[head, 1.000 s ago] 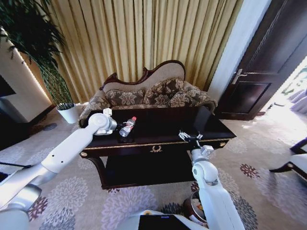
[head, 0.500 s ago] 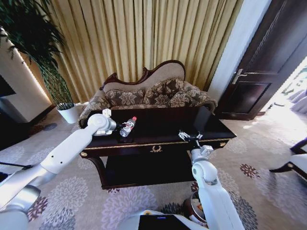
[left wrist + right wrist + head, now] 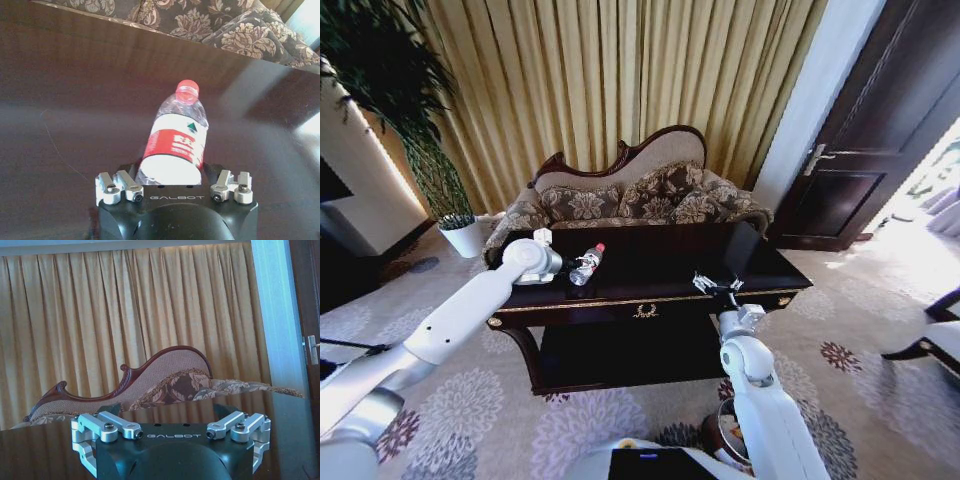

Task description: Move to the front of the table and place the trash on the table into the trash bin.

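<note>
A clear plastic bottle [image 3: 586,264] with a red cap and red-white label lies on its side on the dark glossy table [image 3: 655,262], left of centre. My left gripper [image 3: 563,265] is at the bottle's base. In the left wrist view the bottle [image 3: 175,142] points its cap away and its base sits between the spread jaws of the left gripper [image 3: 174,184], which is open. My right gripper [image 3: 712,283] hovers open over the table's front right edge. The trash bin [image 3: 720,435] stands on the carpet by my base, mostly behind the right arm.
A floral sofa [image 3: 630,200] with a carved wooden back stands right behind the table, before gold curtains. A potted plant [image 3: 460,235] is at the back left and a dark door [image 3: 880,130] at the right. Patterned carpet surrounds the table.
</note>
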